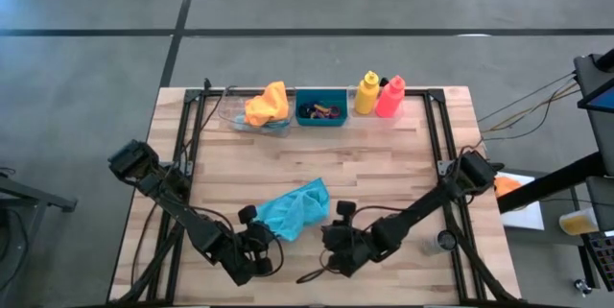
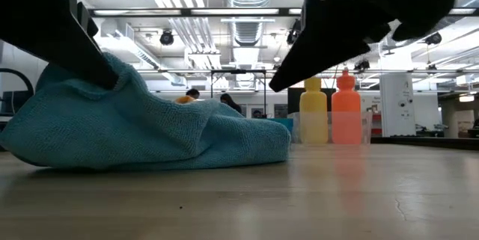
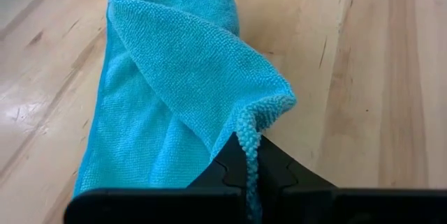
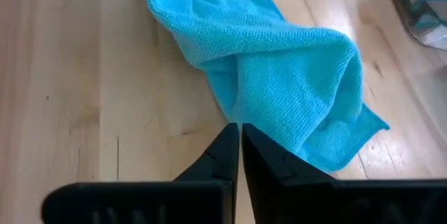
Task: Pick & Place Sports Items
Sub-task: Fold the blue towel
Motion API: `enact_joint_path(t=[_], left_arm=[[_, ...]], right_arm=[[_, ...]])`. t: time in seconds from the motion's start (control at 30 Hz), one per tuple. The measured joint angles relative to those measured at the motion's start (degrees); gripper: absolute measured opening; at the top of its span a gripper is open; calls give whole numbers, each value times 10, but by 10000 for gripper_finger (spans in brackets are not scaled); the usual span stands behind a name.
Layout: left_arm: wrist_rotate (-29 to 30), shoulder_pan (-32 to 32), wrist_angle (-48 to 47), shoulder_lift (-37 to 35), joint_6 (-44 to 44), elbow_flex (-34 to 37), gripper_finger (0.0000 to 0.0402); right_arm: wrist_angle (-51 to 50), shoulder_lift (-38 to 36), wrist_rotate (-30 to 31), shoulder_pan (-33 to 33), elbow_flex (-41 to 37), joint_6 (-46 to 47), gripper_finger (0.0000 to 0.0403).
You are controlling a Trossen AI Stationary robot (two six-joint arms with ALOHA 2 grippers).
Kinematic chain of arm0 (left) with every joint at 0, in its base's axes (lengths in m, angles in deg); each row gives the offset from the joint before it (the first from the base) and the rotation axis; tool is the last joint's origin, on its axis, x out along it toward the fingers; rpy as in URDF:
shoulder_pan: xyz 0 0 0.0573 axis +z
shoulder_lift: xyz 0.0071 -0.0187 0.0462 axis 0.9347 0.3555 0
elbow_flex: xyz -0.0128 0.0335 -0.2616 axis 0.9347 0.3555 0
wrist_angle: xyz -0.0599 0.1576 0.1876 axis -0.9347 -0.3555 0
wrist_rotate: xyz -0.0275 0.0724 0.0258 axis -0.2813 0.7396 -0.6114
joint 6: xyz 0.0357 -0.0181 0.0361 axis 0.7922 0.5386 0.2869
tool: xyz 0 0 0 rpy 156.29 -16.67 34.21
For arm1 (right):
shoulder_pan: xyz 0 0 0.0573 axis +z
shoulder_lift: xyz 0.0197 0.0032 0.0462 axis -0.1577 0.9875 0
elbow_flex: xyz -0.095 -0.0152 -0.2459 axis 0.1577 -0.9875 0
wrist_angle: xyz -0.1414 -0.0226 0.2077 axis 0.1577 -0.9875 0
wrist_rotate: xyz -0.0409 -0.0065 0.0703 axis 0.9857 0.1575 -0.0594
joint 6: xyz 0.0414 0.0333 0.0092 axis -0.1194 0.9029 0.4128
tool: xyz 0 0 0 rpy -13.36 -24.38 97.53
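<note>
A teal cloth (image 1: 297, 209) lies crumpled on the wooden table near its front middle. It also shows in the left wrist view (image 3: 174, 91) and the right wrist view (image 4: 279, 63). My left gripper (image 1: 257, 224) is shut on the cloth's near left end. My right gripper (image 4: 239, 137) is shut and empty, just right of the cloth and raised above the table in the low view (image 2: 299, 72). At the far edge, an orange cloth (image 1: 267, 105) lies in a clear tray. Small rings (image 1: 321, 110) lie in a teal bin, and a yellow bottle (image 1: 366, 94) and a pink-red bottle (image 1: 390, 97) stand upright. My left gripper pinches a folded edge of the teal cloth (image 3: 253, 123) between its two fingers, coming slanting down from the table's near left. That end is drawn up into a peak (image 2: 112, 68). The remainder of the cloth lies slack on the table.
The teal bin (image 1: 321, 121) and clear tray (image 1: 240, 121) line the far edge, with bare wood between them and the cloth. A thin cable (image 1: 312, 274) hangs from my right gripper near the front edge. A small grey can (image 1: 443, 242) stands beside the table frame at the right.
</note>
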Motion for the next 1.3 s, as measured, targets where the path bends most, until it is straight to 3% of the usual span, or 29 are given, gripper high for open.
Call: enact_joint_path(t=[0.23,0.67,1.3], left_arm=[[0,0,0,0,0,0,3],[0,3,-2,0,-2,0,2],[-2,34,-17,-16,-20,0,2]], right_arm=[[82,0,-3,-39,-31,-44,8],[304,0,-132,-117,-179,-31,8],[327,0,-138,-121,-207,-11,8]])
